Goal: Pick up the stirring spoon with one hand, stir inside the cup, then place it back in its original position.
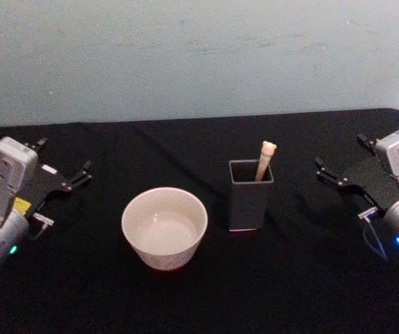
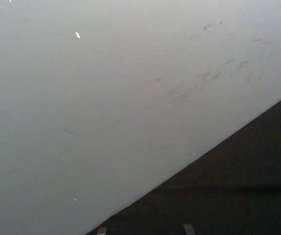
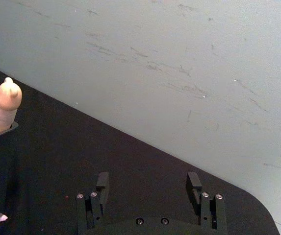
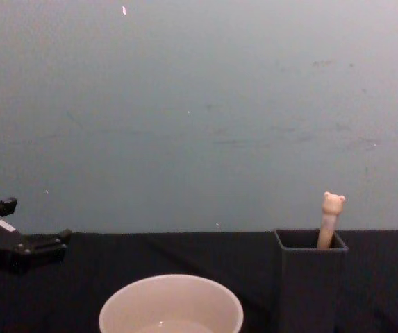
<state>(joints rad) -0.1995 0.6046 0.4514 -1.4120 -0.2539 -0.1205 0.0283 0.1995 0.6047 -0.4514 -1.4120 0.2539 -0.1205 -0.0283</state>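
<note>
With pick-up not yet begun, the beige bear-topped stirring spoon point(image 1: 264, 157) stands in the dark grey square holder point(image 1: 250, 202) right of centre, beside the cream-white cup point(image 1: 164, 224), so my right gripper point(image 1: 341, 154), spread wide at the right edge like my left gripper point(image 1: 63, 157) opposite, should next reach its handle.

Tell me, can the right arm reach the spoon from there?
Probably yes. The right gripper is open, bare table lies between it and the holder, and the spoon sticks up above its rim. The cup sits on the holder's other side. The left gripper is parked.
</note>
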